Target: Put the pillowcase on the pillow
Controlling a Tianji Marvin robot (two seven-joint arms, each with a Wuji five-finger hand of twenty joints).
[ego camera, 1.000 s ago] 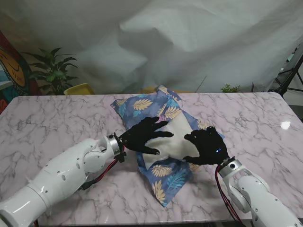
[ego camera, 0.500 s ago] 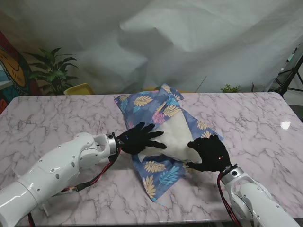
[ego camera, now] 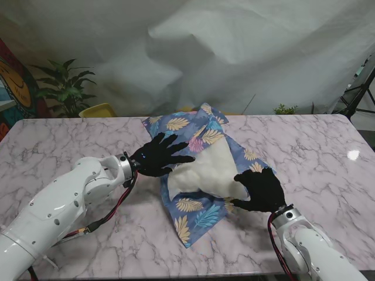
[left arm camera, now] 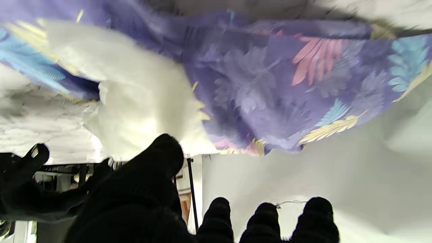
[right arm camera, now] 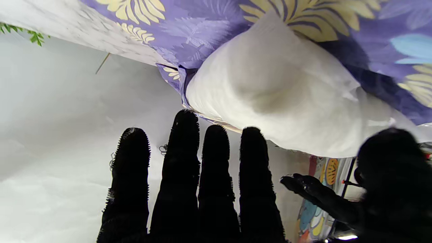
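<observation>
White drape behind marble table; potted plant.

Glossy white jointed arms, black gloves covering the left hand and right hand, red-black cables trailing beneath

The surface is polished marble-look stone, pale with grey veins, glossy enough to carry a bright glare spot. On it, the pillowcase is thin woven cloth, matt, purple-blue with printed leaves. The pillow lying on the pillowcase is soft white fabric, matt and lightly creased. Both hands, left and right, wear black knit gloves, matt and fuzzy at the fingers. The arm shells beside the pillowcase are smooth glossy white plastic.
</observation>
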